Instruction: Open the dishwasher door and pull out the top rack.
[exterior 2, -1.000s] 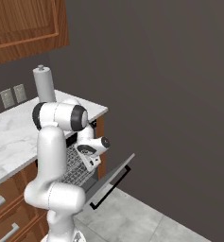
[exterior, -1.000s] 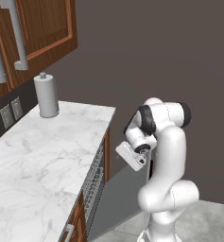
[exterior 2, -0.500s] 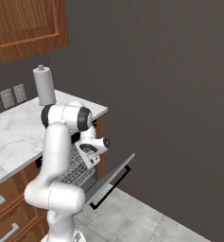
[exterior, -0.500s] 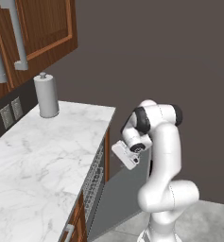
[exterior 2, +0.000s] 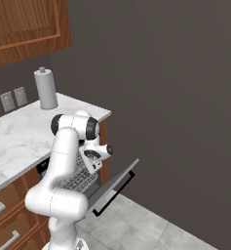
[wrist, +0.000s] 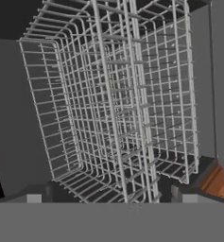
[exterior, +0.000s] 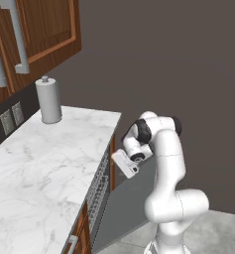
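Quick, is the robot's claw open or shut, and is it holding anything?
Gripper: open, holding nothing, right in front of the top rack.

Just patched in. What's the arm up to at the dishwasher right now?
The dishwasher door is already partly open, slanting out in front of the counter. The arm has reached in over it, and the open gripper is pointed at the wire mesh of the top rack, jaws wide, nothing held. The hand view shows the fingertips close to the rack's wires, though I can't tell whether they touch.
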### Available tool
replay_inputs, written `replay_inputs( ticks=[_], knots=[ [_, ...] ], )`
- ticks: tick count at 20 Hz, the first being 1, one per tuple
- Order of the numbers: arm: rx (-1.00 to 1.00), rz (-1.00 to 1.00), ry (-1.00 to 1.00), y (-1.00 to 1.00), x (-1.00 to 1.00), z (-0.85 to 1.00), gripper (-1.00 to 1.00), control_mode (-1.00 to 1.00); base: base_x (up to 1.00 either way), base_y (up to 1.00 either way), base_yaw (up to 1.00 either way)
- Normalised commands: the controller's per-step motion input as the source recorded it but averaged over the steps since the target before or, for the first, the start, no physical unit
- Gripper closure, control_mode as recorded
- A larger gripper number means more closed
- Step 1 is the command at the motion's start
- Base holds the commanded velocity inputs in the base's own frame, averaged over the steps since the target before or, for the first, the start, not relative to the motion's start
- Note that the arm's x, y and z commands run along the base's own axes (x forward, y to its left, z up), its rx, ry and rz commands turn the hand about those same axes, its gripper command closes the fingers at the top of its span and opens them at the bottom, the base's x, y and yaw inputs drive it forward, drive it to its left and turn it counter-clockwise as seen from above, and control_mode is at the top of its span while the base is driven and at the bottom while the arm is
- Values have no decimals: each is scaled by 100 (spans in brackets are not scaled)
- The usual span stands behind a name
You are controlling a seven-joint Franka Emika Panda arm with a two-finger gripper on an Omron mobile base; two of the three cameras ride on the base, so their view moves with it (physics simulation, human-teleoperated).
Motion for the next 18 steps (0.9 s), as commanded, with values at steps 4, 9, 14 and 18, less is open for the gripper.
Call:
replay_inputs(
  ticks=[4,9,14,18],
  knots=[
    [0,0,4,12,53,-46,-100,-100,0,0,0],
    [0,0,3,19,49,-40,-100,-100,0,0,0],
    [0,0,1,23,33,-34,-100,-100,0,0,0],
    [0,0,0,20,21,-38,-100,-100,0,0,0]
  ],
)
